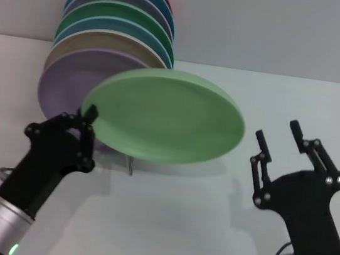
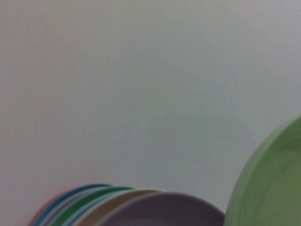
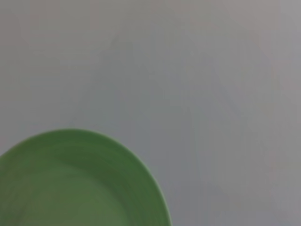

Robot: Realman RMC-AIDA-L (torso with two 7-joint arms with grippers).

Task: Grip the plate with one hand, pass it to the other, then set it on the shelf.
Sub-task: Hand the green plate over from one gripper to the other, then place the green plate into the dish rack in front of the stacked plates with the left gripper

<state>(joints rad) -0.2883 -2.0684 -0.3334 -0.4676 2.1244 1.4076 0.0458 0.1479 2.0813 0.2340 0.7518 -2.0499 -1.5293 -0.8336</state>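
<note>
Your left gripper (image 1: pixel 86 118) is pinching the pale mint-green plate (image 1: pixel 165 115) by its left rim, fingers closed on the edge. The plate is off the table, held up in the middle of the head view, tilted so its upper face shows to the head camera. It hangs in front of the row of standing plates (image 1: pixel 118 25) and covers the lower right part of the lavender plate (image 1: pixel 69 81) at the front of that row.

Your right gripper (image 1: pixel 278 143) sits to the right of the plate, near its right rim but not touching it. Its fingers are partly open, tips pointing up, with nothing between them.

Behind the lavender plate, the row stands on edge: beige, blue, darker green, grey-lavender, another blue, then a dark red one at the back. A thin upright part of the rack (image 1: pixel 132 164) shows just below the held plate's lower edge; the rest of the rack is hidden or too clear to make out.

The left wrist view shows the mint plate's rim (image 2: pixel 268 183) at one side and the tops of the standing plates (image 2: pixel 141 209) beside it. The right wrist view shows only part of the mint plate (image 3: pixel 80 183) against the pale background.

The table (image 1: pixel 168 229) is plain white.
</note>
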